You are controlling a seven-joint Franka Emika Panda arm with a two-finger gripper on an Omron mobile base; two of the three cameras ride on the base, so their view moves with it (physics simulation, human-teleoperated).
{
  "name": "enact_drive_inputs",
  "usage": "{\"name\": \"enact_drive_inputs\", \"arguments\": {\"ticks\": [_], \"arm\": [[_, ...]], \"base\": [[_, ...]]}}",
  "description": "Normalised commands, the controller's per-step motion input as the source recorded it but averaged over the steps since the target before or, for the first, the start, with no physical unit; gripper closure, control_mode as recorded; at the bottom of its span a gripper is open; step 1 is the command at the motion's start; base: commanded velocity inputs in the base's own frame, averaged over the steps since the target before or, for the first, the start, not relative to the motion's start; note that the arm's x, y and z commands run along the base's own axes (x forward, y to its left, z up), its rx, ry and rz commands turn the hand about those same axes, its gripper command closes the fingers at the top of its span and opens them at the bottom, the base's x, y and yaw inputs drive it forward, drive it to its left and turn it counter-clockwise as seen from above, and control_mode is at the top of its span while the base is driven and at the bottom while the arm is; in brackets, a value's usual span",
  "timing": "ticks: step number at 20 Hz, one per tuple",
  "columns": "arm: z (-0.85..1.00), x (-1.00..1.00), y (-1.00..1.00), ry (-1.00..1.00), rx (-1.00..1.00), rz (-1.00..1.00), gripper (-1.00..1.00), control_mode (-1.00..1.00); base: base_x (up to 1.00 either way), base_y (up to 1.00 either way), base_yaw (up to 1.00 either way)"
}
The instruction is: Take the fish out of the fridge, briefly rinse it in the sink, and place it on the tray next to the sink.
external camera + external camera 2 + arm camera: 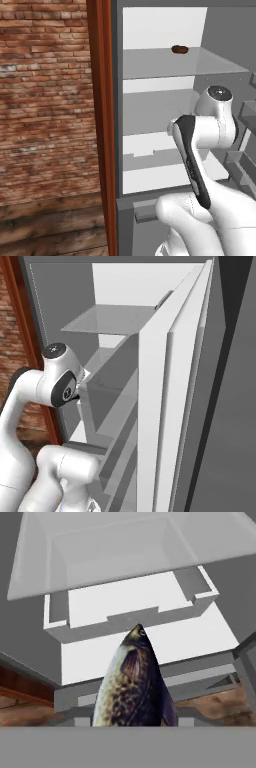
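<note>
The fridge [165, 65] stands open, its white back wall and grey shelves exposed in the left base view. To the left of the fridge runs a reddish-brown wooden panel [102, 125], and beyond that a brick wall [45, 100]. A small dark brown object [179, 49] lies on the upper shelf [175, 62] of the fridge, toward the back; what it is cannot be made out at this size.

The white arm [205, 135] reaches forward into the fridge opening at the level of the lower shelves. In the right base view the arm [55, 383] is seen beside the open fridge door [170, 406], whose inner racks face the camera.

In the hand view, the fish [134, 684] sits directly ahead of the camera, rising from the bottom edge with its head pointing up toward the fridge interior. Its body is mottled dark brown with a paler flank on the left side. Behind the fish lie a white lower shelf [150, 637] and a translucent shelf above it. The fish sits in line with the gripper, in front of the fridge's lower shelves. The finger tips are hidden, so the jaws' state cannot be told from the pictures, nor whether they grip the fish.
</note>
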Motion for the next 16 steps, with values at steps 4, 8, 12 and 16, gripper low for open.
{"name": "enact_drive_inputs", "arguments": {"ticks": [4, 8, 12, 16], "arm": [[-0.5, -0.5, 0.32, 0.17, -0.01, -0.06, 1.0, 1.0], [0.0, 0.0, 0.0, 0.0, 0.0, 0.0, 1.0, 1.0], [0.0, 0.0, 0.0, 0.0, 0.0, 0.0, 1.0, 1.0], [0.0, 0.0, 0.0, 0.0, 0.0, 0.0, 1.0, 1.0]], "base": [[-0.5, 0.31, -0.19], [-1.0, 0.72, -0.64], [-0.97, 0.64, -0.74], [-0.79, 0.44, -0.83]]}}
